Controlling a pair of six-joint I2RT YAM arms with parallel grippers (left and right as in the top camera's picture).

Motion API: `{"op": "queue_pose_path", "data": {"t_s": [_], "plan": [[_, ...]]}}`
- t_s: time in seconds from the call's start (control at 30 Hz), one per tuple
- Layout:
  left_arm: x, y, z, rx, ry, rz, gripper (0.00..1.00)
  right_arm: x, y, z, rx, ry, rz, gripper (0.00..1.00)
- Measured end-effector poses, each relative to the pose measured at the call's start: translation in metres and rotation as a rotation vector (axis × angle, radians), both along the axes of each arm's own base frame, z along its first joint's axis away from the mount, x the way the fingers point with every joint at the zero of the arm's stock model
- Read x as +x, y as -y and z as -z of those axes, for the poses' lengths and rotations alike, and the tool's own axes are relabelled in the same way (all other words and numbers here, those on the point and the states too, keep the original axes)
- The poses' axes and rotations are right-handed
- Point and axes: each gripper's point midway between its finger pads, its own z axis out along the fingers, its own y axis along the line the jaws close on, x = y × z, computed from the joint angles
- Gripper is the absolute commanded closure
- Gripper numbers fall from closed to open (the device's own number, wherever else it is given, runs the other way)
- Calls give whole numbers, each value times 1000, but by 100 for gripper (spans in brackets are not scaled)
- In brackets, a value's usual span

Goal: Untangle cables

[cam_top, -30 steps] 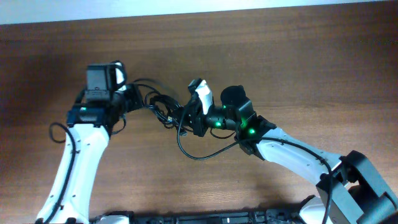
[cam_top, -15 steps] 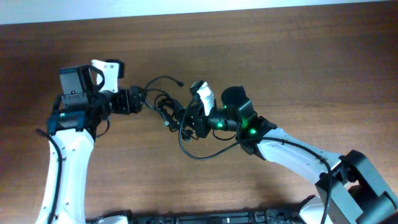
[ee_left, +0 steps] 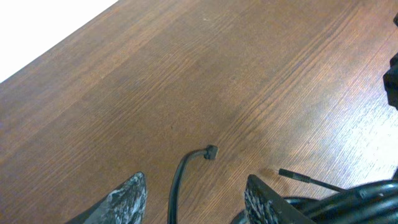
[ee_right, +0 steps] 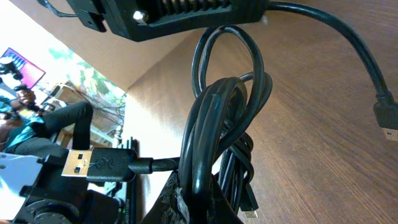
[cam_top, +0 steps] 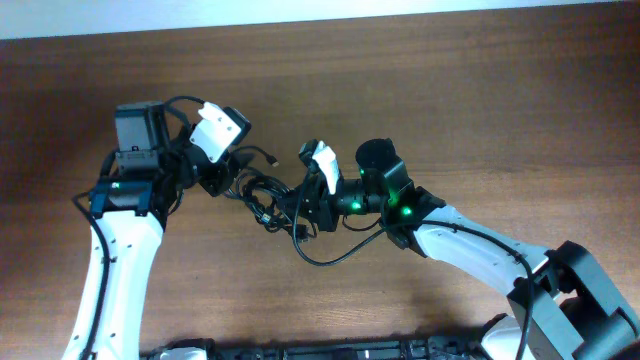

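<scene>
The cables [cam_top: 265, 190] form a black knot between the two arms. My right gripper [cam_top: 303, 203] is shut on the right side of the knot. In the right wrist view several strands [ee_right: 214, 118] rise out of that gripper [ee_right: 208, 199], and a USB plug [ee_right: 81, 163] sticks out to the left. My left gripper [cam_top: 230, 180] is open at the knot's left edge. In its wrist view one cable end with a small plug [ee_left: 211, 151] runs between the fingers [ee_left: 129, 198] of this gripper [ee_left: 196, 178] without touching them.
A second thin plug tip [ee_left: 291, 175] hangs over the wooden table [ee_left: 186, 74] just right of the left gripper. Another plug end [ee_right: 387, 121] hangs at the far right of the right wrist view. The table's far edge [cam_top: 320, 25] meets a white wall.
My left gripper has opened, letting go of the cable it held. It drew back to the left, then turned and came back to the knot. The right gripper stays shut on the cables.
</scene>
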Motion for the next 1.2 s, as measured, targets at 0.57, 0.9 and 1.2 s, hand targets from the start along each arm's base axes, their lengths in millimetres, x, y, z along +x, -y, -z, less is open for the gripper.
{"op": "queue_pose_path", "data": {"t_s": [0.57, 0.9, 1.2], "plan": [[-12, -8, 19, 101, -69, -18, 30, 2, 0, 1, -8, 54, -5, 96], [-19, -15, 31, 182, -89, 19, 48, 2, 1, 1, -13, 77, -8, 96], [6, 4, 47, 175, -80, 17, 100, -4, 0, 2, -10, 59, -41, 96]]}}
